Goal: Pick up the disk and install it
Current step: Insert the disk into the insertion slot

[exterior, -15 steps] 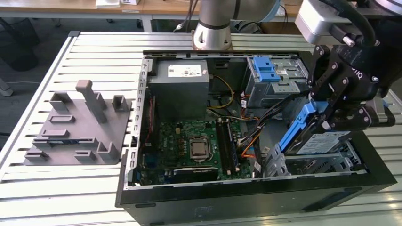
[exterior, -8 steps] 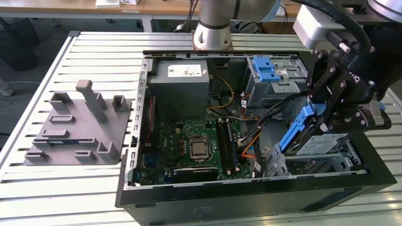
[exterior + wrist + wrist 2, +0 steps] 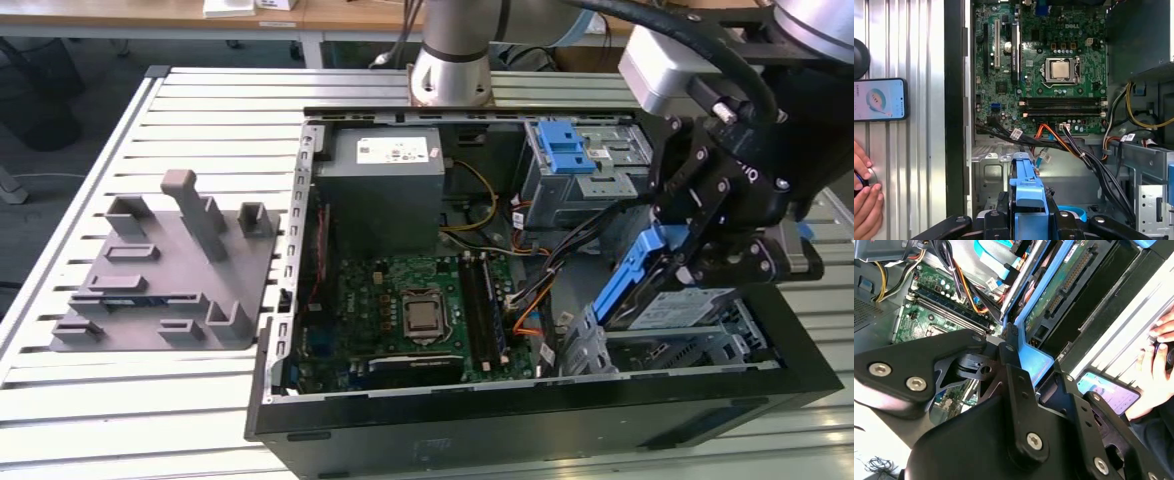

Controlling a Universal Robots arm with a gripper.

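Pinching the disk (image 3: 678, 306) by its blue frame, your gripper (image 3: 697, 268) holds it tilted over the metal bay (image 3: 674, 352) inside the open computer case (image 3: 534, 425), which also holds the green circuit board (image 3: 387, 315) beside that bay and the grey power box (image 3: 380, 185).

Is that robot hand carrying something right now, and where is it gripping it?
Yes. The gripper holds the disk by one end of its blue frame, tilted over the open computer case.
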